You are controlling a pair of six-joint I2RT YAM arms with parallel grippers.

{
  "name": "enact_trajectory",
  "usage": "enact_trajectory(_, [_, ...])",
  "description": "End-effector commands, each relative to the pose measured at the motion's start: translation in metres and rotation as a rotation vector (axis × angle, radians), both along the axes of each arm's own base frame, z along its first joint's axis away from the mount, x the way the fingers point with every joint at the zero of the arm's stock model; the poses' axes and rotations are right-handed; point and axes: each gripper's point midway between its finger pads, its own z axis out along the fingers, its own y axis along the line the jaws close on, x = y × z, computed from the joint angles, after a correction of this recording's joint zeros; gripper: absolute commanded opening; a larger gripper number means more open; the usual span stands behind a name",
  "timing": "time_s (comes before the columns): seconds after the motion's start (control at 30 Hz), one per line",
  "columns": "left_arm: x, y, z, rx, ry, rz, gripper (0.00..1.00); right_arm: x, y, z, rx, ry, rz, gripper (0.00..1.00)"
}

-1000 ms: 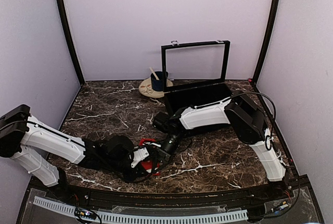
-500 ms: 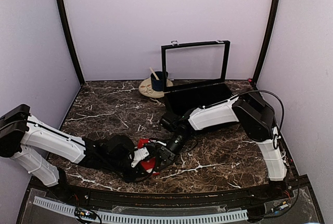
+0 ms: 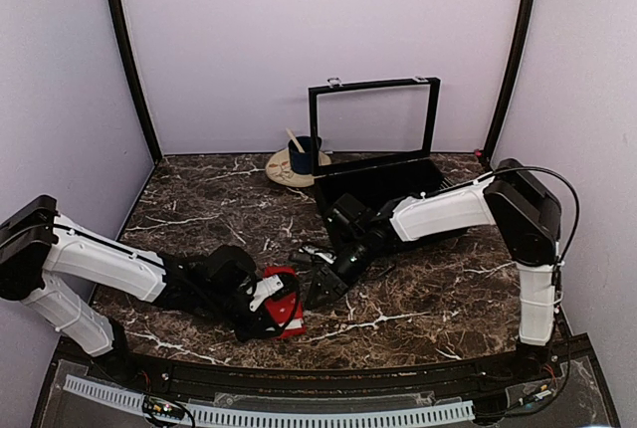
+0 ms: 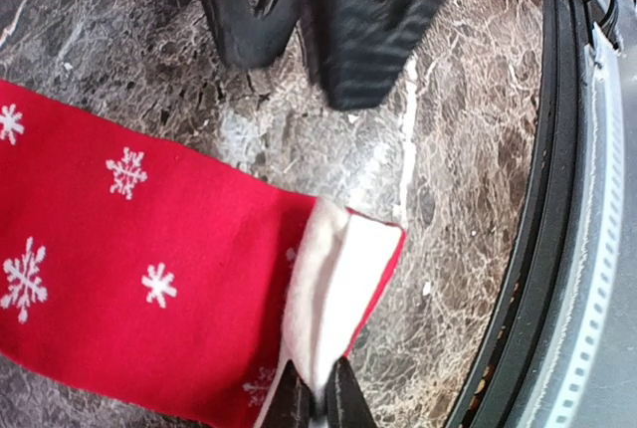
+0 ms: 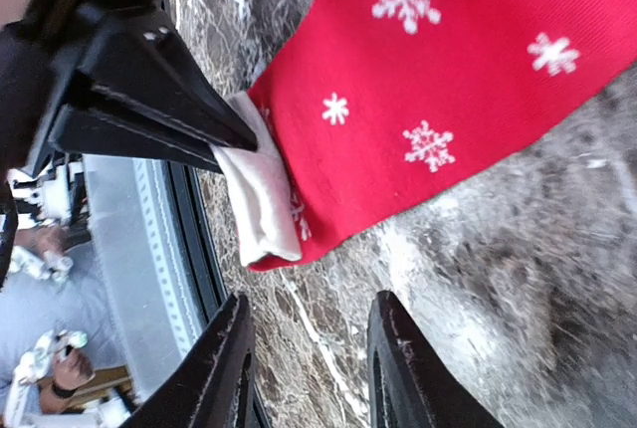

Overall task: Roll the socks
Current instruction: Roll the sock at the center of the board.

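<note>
**Socks flat near the front edge, their white end pinched by the left hand**

The socks (image 4: 149, 279) lie flat on the tabletop (image 3: 199, 209) near its front edge, as one red strip with white snowflakes. We cannot tell if it is one layer or two. The white end (image 4: 333, 279) is the part that matters. The left hand (image 4: 317, 403) has its fingers pressed together on this end. From there the long axis of the red strip runs off toward the back of the table, away from that hand. The right hand (image 5: 309, 368) has its fingers spread with nothing between them. It stands just beside the same white end and does not touch it. So both hands are at one end of the strip, and the far end lies free. We judge that the roll must begin at the white end and travel along the long axis. The left hand is the nearer one, since it already holds the fabric.
</note>
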Motion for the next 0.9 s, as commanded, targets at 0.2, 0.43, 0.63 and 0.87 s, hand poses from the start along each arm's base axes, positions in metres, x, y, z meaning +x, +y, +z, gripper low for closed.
enact_trajectory(0.2, [-0.006, -0.006, 0.0, 0.0, 0.23, -0.057, 0.0, 0.023, -0.018, 0.017, 0.037, -0.273, -0.111, 0.35])
enact_trajectory(0.43, [-0.02, -0.01, -0.008, 0.004, 0.399, -0.097, 0.0, 0.012, -0.031, 0.017, -0.007, -0.504, -0.105, 0.35])
enact_trajectory(0.63, [-0.023, -0.008, -0.01, -0.007, 0.502, -0.105, 0.0, -0.016, -0.024, 0.016, -0.023, -0.721, 0.002, 0.34])
enact_trajectory(0.87, [-0.022, -0.005, -0.014, -0.013, 0.586, -0.099, 0.0, -0.039, -0.013, 0.011, -0.025, -0.858, 0.115, 0.34])
